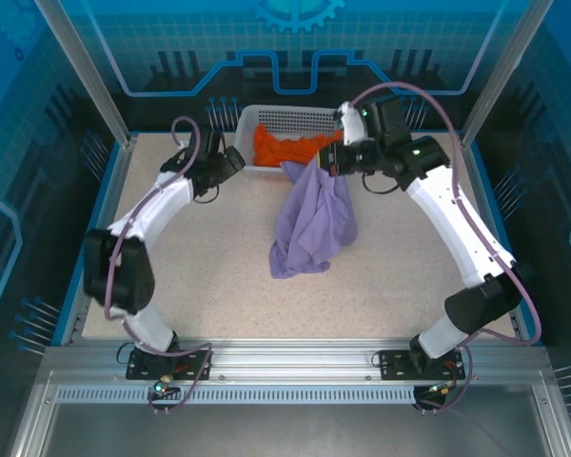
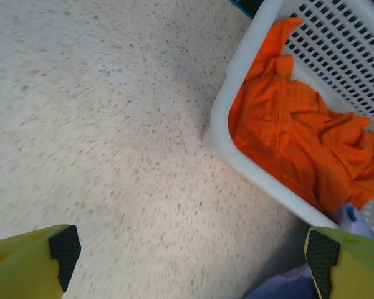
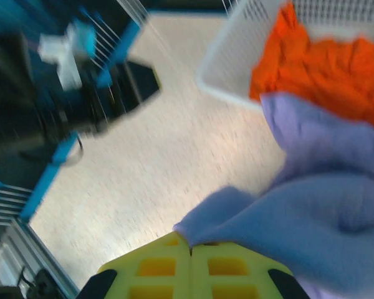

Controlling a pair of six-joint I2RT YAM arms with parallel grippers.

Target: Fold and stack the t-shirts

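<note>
1. The lavender t-shirt [image 1: 312,217] is out of the basket [image 1: 295,118] and unfolded. Its upper part hangs from the right gripper [image 3: 190,249]. Its lower part lies bunched on the surface [image 1: 190,276] near the centre.
2. The orange t-shirt [image 1: 290,148] lies crumpled inside the basket, which stands at the middle of the far edge of the surface. It is not yet taken out.
3. The right gripper is closed on a pinch of lavender cloth, raised just in front of the basket.
4. The left gripper [image 2: 193,261] has its jaws wide apart and holds nothing. It hovers over bare surface just beside the basket's left side.
5. Progress: early. One shirt is extracted. No shirt is spread flat, no fold is made, and no stack exists.
6. Remaining, by judgement: spread and fold the lavender t-shirt, extract and fold the orange t-shirt, then stack both.
</note>
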